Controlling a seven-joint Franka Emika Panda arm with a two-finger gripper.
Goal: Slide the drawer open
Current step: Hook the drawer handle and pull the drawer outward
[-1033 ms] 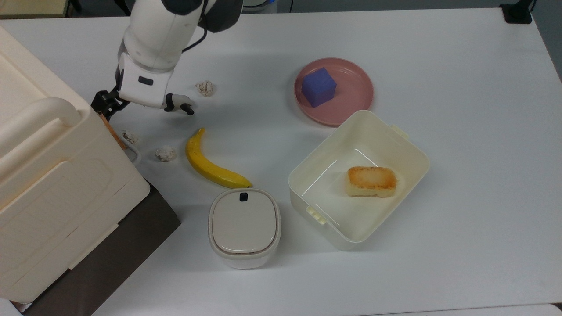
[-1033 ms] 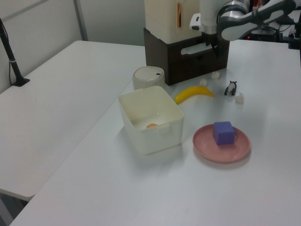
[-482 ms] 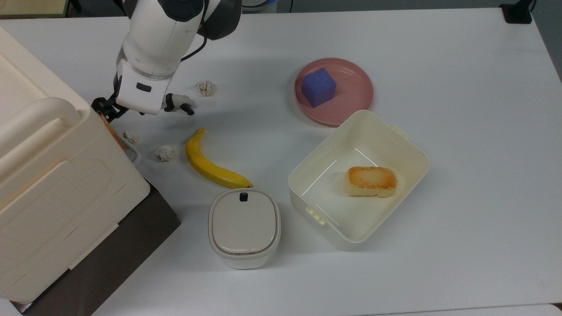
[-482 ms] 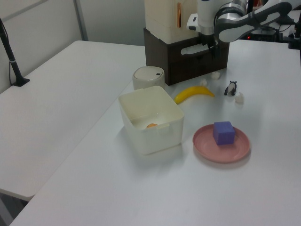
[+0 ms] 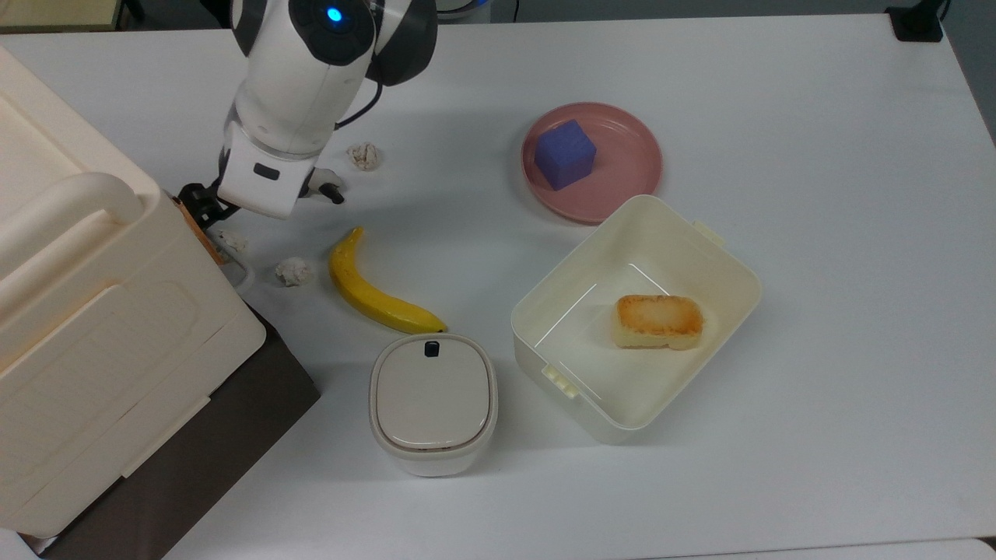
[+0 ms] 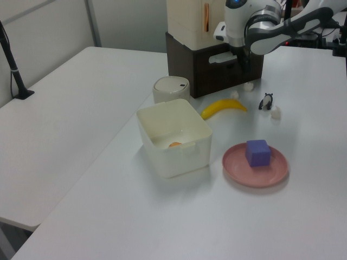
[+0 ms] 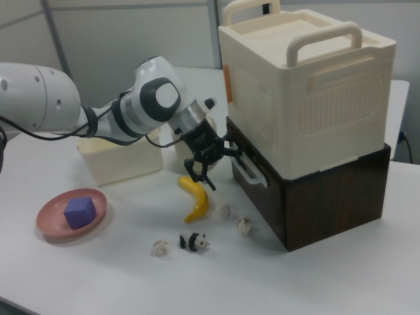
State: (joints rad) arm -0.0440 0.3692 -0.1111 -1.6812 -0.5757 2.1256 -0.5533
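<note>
White loop handle of drawer | fingers spread wide just beside it | nothing held

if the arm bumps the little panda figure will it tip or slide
Probably topples or skids easily: the panda figure looks small and light, standing loose on the smooth white table. It likely stays rigid, looking like moulded plastic. Two crumpled wads beside it could scatter too.

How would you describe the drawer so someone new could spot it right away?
Find the dark brown cabinet under the big cream box. The drawer is in the cabinet's front, facing the banana, with the gripper beside it. Its white loop handle sets it apart.
</note>
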